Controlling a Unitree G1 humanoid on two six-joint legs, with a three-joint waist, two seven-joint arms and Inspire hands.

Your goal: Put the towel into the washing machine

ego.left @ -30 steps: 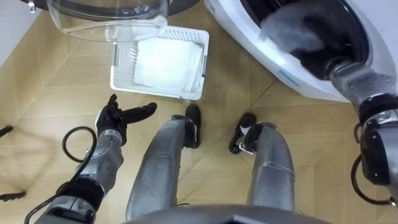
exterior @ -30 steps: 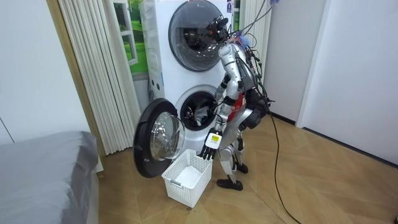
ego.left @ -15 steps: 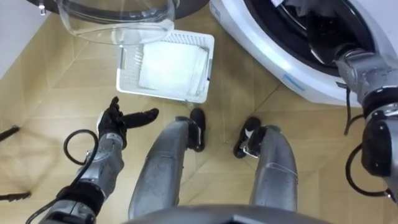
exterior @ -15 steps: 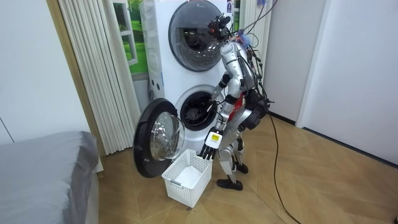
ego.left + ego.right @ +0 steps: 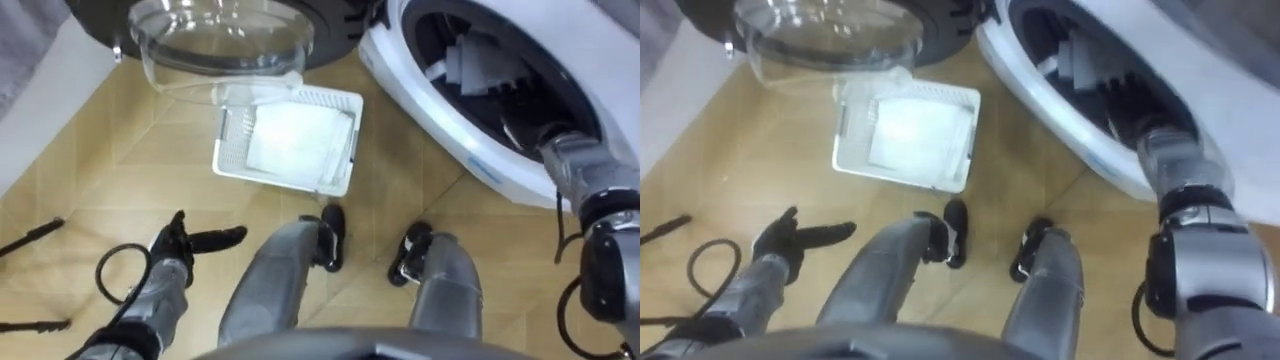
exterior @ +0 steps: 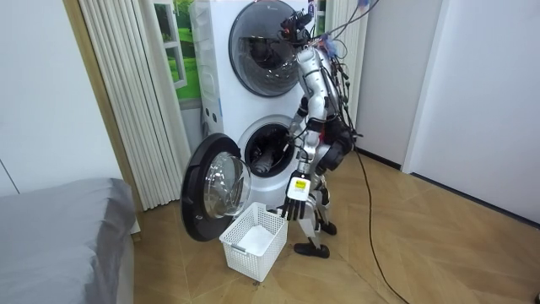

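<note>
A pale grey towel (image 5: pixel 478 62) lies crumpled inside the dark drum of the lower washing machine (image 5: pixel 452 135), whose round glass door (image 5: pixel 220 40) hangs open to the left. My right arm reaches into the drum mouth, and my right hand (image 5: pixel 528 130) sits in the dark just right of and below the towel. My left hand (image 5: pixel 185 245) hangs open over the wooden floor at the lower left, holding nothing. In the room view I stand upright, close in front of the machine (image 6: pixel 268 152).
A white slatted laundry basket (image 5: pixel 345 150) stands on the floor under the open door, just ahead of my feet. A second machine (image 6: pixel 261 38) is stacked above the lower one. Curtains (image 6: pixel 126 101) and a grey bed (image 6: pixel 59 236) are on the room view's left.
The towel went from the drum's mouth, at my right hand, to lying deeper inside. My body has straightened and the eye views have shifted; my left hand stays open.
</note>
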